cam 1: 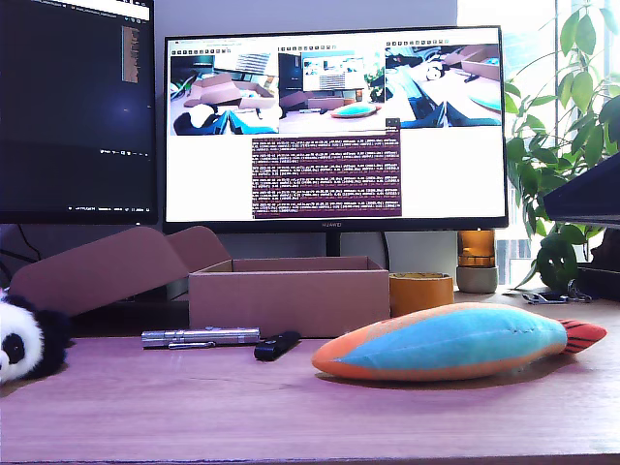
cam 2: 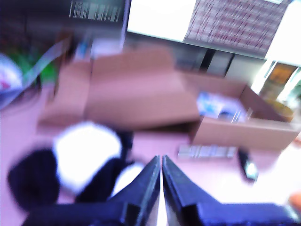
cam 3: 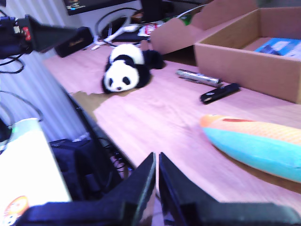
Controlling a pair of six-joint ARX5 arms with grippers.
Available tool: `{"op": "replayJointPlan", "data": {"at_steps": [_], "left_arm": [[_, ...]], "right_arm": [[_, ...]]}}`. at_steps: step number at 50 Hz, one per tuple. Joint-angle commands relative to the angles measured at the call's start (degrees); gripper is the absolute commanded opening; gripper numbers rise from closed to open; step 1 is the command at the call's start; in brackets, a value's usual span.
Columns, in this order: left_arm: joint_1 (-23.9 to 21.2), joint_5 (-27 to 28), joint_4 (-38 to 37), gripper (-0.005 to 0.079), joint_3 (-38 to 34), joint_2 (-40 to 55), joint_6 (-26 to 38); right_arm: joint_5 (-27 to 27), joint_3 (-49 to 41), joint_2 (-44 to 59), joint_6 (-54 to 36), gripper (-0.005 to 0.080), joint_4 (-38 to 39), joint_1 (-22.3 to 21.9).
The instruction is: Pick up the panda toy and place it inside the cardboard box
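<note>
With my first gripper (cam 2: 161, 162) closed and empty just above the panda toy (cam 1: 21, 341) (far left of the exterior view, well apart from the cardboard box (cam 1: 289, 295)), and my second gripper (cam 3: 157, 160) closed too, a descent without opening would likely have shoved the plush aside

a wooden tabletop (cam 1: 194, 407) is backed by two monitors: a lit screen (cam 1: 334, 126) and a dark screen (cam 1: 76, 107). a leafy plant (cam 1: 572, 116) is set before a bright window (cam 1: 528, 58) at the exterior view's right.
</note>
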Motion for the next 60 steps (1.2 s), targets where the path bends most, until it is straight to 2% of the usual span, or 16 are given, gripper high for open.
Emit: {"op": "replayJointPlan", "data": {"at_steps": [1,11,18,20,22,24,28,30,32,46,60], "left_arm": [[0.07,-0.46,-0.02,-0.0019,2.97,3.58,-0.83],[0.09,-2.86,-3.08,-0.0019,10.80,17.11,-1.81],[0.09,0.13,1.33,-0.0015,14.40,23.91,-4.72],[0.07,0.50,2.62,0.0013,15.23,25.49,-4.83],[0.09,0.50,2.80,0.0080,16.31,27.17,-4.96],[0.09,0.52,2.45,0.0189,17.62,29.11,-6.71],[0.07,1.27,0.87,0.0450,20.28,33.38,-10.08],[0.07,1.70,-0.15,0.0535,21.62,35.56,-11.56],[0.09,1.68,-1.27,0.0580,23.02,37.90,-12.59],[0.09,-1.18,-11.32,0.0591,33.46,54.18,-14.14],[0.09,-3.06,-19.96,0.0591,40.87,62.77,-16.83]], "right_arm": [[0.17,-0.35,0.31,-0.02,-0.0013,0.26,0.37],[1.57,-0.35,0.31,-0.02,-0.0013,0.22,0.37],[3.08,-0.35,0.31,-0.02,-0.0013,0.24,0.37],[3.08,-0.35,0.31,-0.02,-0.0013,0.26,0.37],[3.08,-0.35,0.31,-0.02,-0.0013,0.24,0.37],[3.10,-0.35,0.31,-0.02,-0.0013,0.24,0.37],[3.19,-0.35,0.31,-0.02,-0.0013,0.24,0.37],[3.19,-0.35,0.31,-0.02,-0.0013,0.24,0.37],[3.19,-0.35,0.31,-0.02,-0.0013,0.24,0.37],[3.85,-0.35,0.31,-0.02,-0.0013,0.24,0.37],[4.48,-0.35,0.31,-0.02,-0.0013,0.26,0.37]]}}
